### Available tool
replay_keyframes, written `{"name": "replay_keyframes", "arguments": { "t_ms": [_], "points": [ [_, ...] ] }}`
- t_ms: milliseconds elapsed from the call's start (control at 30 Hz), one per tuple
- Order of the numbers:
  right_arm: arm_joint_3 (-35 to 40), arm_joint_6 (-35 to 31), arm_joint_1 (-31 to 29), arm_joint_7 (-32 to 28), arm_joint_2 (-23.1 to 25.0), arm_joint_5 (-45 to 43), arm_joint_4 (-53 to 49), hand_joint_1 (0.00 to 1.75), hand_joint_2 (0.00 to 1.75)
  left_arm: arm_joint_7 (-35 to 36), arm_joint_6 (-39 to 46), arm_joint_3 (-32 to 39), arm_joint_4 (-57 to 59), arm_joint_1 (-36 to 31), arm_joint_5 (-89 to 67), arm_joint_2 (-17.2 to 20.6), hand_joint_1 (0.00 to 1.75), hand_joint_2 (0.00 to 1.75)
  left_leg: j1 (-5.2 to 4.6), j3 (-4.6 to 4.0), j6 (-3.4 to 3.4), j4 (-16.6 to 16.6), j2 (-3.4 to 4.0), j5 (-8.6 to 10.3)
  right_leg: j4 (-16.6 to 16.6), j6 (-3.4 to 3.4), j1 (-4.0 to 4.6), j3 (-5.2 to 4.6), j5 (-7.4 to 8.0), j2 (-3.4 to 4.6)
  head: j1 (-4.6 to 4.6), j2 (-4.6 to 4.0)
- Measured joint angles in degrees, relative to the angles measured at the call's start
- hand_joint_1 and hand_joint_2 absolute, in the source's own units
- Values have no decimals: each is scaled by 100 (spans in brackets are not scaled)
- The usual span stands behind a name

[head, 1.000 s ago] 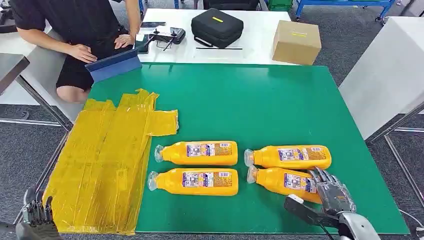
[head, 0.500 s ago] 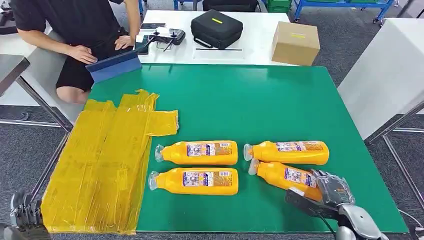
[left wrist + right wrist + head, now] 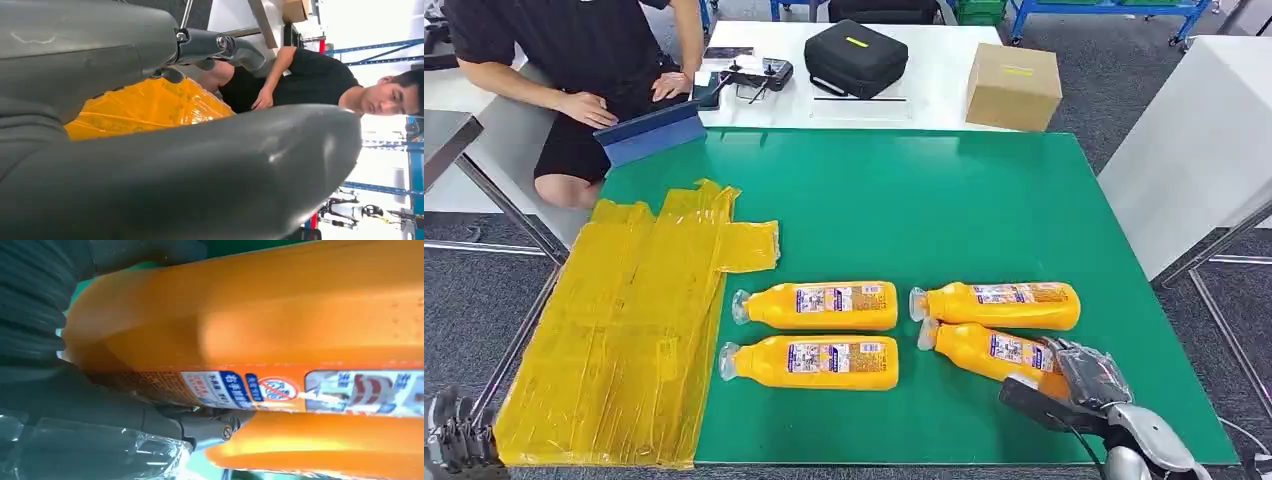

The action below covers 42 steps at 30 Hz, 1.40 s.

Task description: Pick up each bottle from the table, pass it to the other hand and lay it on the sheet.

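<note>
Bottles: four orange bottles lie on their sides on the green table [image 3: 944, 200], caps pointing towards the sheet, in two pairs.
Left pair: one bottle [image 3: 816, 305] sits just behind another [image 3: 810, 362], parallel and slightly apart, both close to the sheet's edge.
Right pair: the far bottle [image 3: 996, 304] lies straight; the near bottle [image 3: 989, 352] is tilted, its cap end touching or all but touching the far one's neck.
Right hand: the right hand [image 3: 1079, 378] is wrapped round the base end of the tilted near bottle, fingers over the top and thumb underneath towards the robot; the right wrist view has orange bottle [image 3: 260, 325] pressed right up against the hand, so it is gripping.
Left hand: the left hand [image 3: 459, 440] hangs low off the table's near left corner, beside the sheet, nothing in it; how far the fingers are spread I cannot tell.
Sheet: one crinkled yellow sheet [image 3: 624, 320] covers the table's left side and droops over its edge; no bottle lies on it.
In the way: the two left bottles lie between the gripped bottle and the sheet.
Around: one person [image 3: 574, 60] sits at the far left corner, a hand by a blue tablet [image 3: 652, 131].
White table behind: one black case [image 3: 856, 57], one cardboard box [image 3: 1014, 85], one controller [image 3: 749, 72].
</note>
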Motion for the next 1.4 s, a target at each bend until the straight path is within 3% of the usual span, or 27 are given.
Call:
{"name": "replay_keyframes", "arguments": {
  "t_ms": [267,633,867,900,1033,1200,1300,1400],
  "points": [
    [-206,691,-53,-861,-164,-1485,-813,175,175,-118,-29,4,-11,93,59,0,0,0,-3,-25,4,0,-3,5,5,1,2,-9,0,-1,0,0],
    [-988,1160,-564,-1018,850,-1048,-2100,175,175,-116,-483,4,179,-234,-160,0,0,0,-3,-32,8,0,-10,9,6,2,1,-16,-1,-9,0,0],
    [-1191,1204,-570,-1079,1124,-978,-2358,175,175,-116,-518,7,278,-304,-162,0,0,0,-3,-40,8,0,-10,9,5,2,0,-24,-2,-8,0,0],
    [-1202,1206,-569,-1081,1141,-969,-2374,175,175,-116,-525,7,282,-305,-162,-2,0,175,-3,-40,8,0,-10,9,5,2,0,-26,-2,-8,0,0],
    [-1307,1246,-621,-1221,1316,-906,-2444,175,175,-79,-669,11,326,-338,-195,-2,0,175,-4,-42,8,0,-10,9,5,2,0,-29,-2,-8,0,0],
    [-1219,1193,-829,-1105,1963,-755,-2649,175,175,-13,-1021,-118,709,-761,-400,0,0,175,1,-41,3,0,-9,14,10,2,4,-28,-1,-8,0,0],
    [-666,840,-1085,-752,2190,-971,-2558,175,175,-11,-855,-530,1110,-1172,-217,81,0,175,0,-46,-7,0,-9,24,21,-1,5,-30,3,-7,0,0],
    [184,390,-1586,-507,2219,-1469,-2045,164,175,15,-606,-1046,1449,-1569,126,260,0,175,0,-48,-7,0,-2,37,26,-13,5,-35,16,-4,2,0]
  ]
}}
